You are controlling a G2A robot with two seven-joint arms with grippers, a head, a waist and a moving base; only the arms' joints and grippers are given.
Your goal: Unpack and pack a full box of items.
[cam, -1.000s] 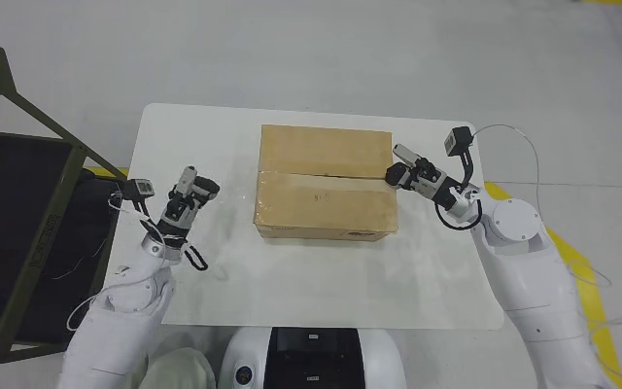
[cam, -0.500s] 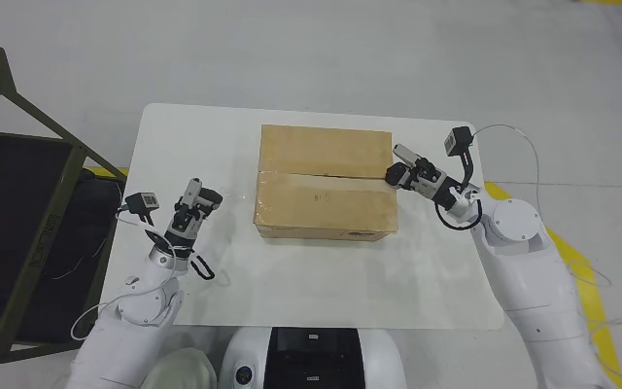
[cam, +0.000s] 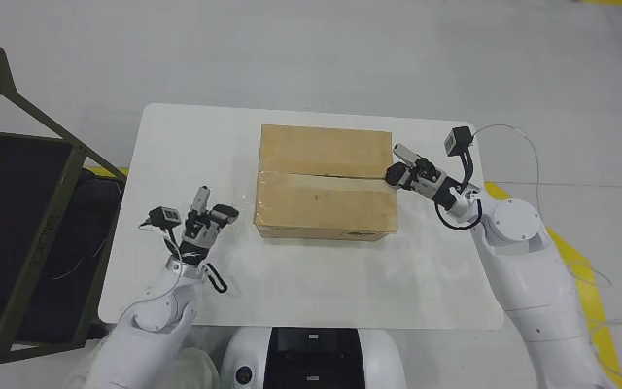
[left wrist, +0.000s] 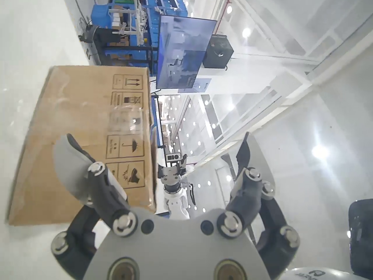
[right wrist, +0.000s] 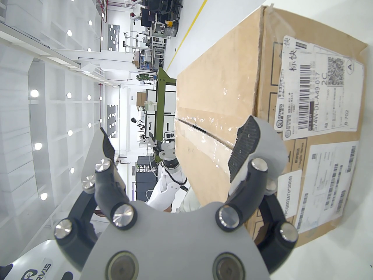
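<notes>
Taped brown cardboard box (cam: 326, 180): stiff, probably heavy | take it by the centre-seam flaps | left gripper (cam: 216, 204) wide open, empty | right gripper (cam: 393, 163) open, empty, at box end

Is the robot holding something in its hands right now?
No. The left gripper and right gripper are both open and empty, one near each end of the box.
</notes>
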